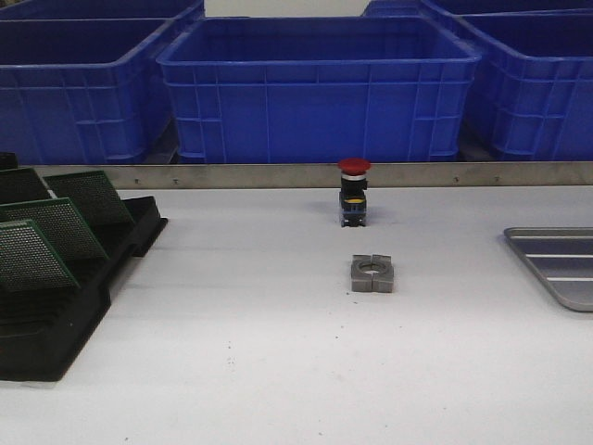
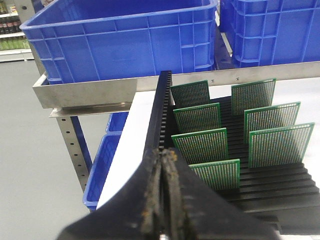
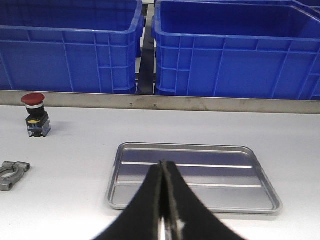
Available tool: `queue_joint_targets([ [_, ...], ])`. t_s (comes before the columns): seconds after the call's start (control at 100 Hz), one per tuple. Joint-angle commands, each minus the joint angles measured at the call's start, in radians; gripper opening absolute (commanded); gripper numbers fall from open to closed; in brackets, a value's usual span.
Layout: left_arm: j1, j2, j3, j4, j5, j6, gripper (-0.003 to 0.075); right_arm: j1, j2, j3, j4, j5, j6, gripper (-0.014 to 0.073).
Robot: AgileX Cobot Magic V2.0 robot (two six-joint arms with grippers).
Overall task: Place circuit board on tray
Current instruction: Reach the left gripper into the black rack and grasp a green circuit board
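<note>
While boards [image 2: 202, 145] stand upright, tray [image 3: 192, 175] lies flat, ribs crosswise.

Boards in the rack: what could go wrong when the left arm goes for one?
The boards stand close together in the rack, so the left gripper, now shut, could knock a neighbour. The tray lies at the table's far right, partly out of the front view: a long carry past the red button and metal clamp.
</note>
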Motion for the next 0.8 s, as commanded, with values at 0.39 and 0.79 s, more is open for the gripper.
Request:
queue_joint_targets([
  [0.39,-0.001,-0.032,0.028,0.000,-0.086,-0.009,-0.0017,-0.004,-0.020,0.001,-0.015,-0.072,-0.002,-0.0060],
  [0.79,-0.001,-0.032,0.028,0.000,-0.173,-0.009,-0.0017,-0.004,-0.020,0.001,-0.015,-0.072,-0.002,-0.0060],
])
